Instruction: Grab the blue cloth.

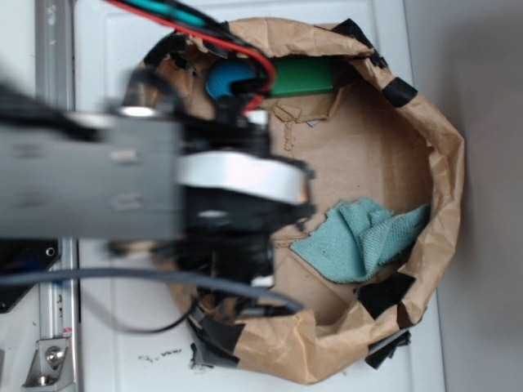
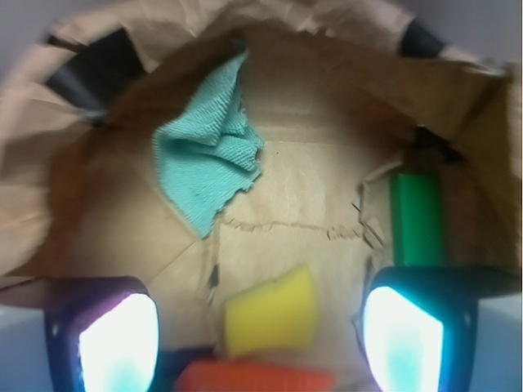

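With the gripper (image 2: 261, 335) spread wide and empty above the yellow sponge (image 2: 271, 312), advance past it and centre over the blue cloth (image 2: 214, 155) before closing.

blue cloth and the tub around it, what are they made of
The blue cloth looks like soft woven terry fabric, matte: fine ribbed texture and limp folds. The tub wall seems crumpled brown paper, patched with black tape, judging by its creases and torn edges.
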Robot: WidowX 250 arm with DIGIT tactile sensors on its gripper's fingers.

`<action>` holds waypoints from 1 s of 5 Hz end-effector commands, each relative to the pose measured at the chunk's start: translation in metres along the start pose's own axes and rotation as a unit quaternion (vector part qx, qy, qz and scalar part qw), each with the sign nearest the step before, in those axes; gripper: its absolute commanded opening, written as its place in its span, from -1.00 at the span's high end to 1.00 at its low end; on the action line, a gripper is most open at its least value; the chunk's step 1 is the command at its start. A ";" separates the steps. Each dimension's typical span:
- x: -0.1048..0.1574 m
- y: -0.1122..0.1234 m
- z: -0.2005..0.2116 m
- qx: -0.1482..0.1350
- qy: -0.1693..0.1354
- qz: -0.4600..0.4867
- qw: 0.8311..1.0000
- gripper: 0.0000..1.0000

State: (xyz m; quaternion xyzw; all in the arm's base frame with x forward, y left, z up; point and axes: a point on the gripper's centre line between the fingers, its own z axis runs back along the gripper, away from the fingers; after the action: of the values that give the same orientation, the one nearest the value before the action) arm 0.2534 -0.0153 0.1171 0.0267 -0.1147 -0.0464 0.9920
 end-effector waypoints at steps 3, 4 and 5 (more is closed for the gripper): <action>0.062 -0.025 -0.063 -0.049 -0.026 -0.098 0.994 -1.00; 0.069 -0.030 -0.075 -0.070 -0.035 -0.113 0.991 -1.00; 0.081 -0.036 -0.091 -0.062 -0.043 -0.125 0.989 -1.00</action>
State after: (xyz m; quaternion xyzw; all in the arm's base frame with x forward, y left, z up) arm 0.3390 -0.0413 0.0256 -0.0245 -0.1145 -0.1673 0.9789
